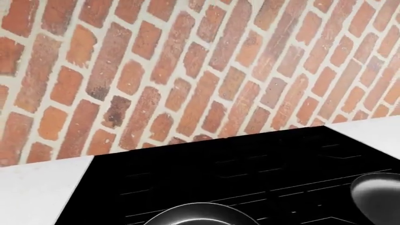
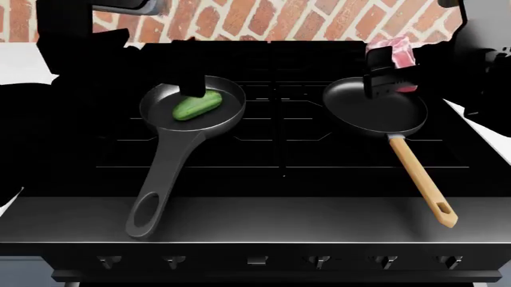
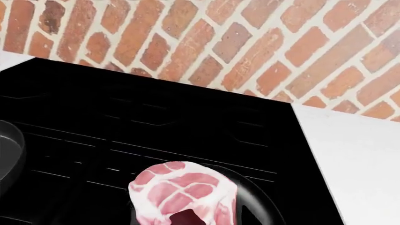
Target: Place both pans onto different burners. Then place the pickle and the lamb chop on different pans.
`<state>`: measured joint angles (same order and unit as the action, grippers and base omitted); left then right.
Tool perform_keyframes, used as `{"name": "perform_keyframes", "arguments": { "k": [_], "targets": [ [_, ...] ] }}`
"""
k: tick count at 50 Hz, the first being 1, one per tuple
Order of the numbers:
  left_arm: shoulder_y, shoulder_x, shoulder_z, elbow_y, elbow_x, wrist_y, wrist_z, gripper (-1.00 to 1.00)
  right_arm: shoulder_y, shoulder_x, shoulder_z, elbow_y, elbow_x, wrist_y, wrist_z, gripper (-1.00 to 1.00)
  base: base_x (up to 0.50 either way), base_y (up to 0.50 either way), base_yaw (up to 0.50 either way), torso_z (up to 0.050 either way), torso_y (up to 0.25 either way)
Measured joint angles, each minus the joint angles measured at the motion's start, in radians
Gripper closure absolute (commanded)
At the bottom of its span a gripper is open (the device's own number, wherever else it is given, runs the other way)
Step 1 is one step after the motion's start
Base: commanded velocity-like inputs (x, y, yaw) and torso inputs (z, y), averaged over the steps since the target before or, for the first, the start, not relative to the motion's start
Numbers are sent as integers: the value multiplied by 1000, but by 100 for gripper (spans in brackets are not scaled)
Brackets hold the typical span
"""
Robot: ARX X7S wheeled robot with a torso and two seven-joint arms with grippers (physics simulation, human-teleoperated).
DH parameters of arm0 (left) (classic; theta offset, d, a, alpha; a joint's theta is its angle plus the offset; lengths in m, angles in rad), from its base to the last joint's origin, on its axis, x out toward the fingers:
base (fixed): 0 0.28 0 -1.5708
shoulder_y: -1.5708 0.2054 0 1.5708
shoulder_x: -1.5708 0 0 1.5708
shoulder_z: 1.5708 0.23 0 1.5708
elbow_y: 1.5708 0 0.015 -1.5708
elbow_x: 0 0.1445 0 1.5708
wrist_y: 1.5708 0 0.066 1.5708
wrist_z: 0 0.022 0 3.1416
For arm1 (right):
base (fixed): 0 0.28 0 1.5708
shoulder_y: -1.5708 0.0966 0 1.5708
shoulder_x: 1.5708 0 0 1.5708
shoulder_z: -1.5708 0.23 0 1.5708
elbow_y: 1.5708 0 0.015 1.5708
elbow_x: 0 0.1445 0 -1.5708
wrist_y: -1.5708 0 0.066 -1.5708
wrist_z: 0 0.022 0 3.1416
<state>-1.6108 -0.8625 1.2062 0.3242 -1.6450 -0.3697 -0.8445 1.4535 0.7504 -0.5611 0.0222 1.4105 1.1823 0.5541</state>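
Note:
The dark grey pan [image 2: 162,111] sits on a left burner [image 2: 119,143], its long handle pointing to the stove front. The green pickle [image 2: 197,106] lies inside it. My left gripper [image 2: 192,88] hangs just above the pan's far side as a dark shape, and its fingers cannot be made out. The black pan [image 2: 375,110] with a wooden handle [image 2: 419,176] rests on a right burner [image 2: 335,143]. My right gripper [image 2: 391,84] is shut on the pink lamb chop [image 2: 397,51] [image 3: 181,192], held above that pan's far edge [image 3: 256,201]. In the left wrist view the grey pan's rim [image 1: 200,213] and part of the black pan show.
A red brick wall [image 2: 264,18] runs behind the stove top [image 1: 250,159]. White counter [image 1: 37,187] [image 3: 356,159] flanks it on both sides. A row of knobs [image 2: 255,260] lines the stove's front panel. A middle grate [image 2: 279,119] lies between the pans.

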Motion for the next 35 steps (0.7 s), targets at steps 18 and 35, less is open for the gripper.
{"name": "perform_keyframes", "arguments": {
  "k": [18, 35],
  "targets": [
    [6, -2, -18, 19, -2, 22, -2, -100, 16, -24, -35, 73, -39, -2, -49, 100, 0, 0, 0, 0, 0],
    [8, 2, -23, 14, -6, 20, 0, -100, 21, -42, -66, 148, -88, -18, -72, 100, 0, 0, 0, 0, 0]
  ]
}}
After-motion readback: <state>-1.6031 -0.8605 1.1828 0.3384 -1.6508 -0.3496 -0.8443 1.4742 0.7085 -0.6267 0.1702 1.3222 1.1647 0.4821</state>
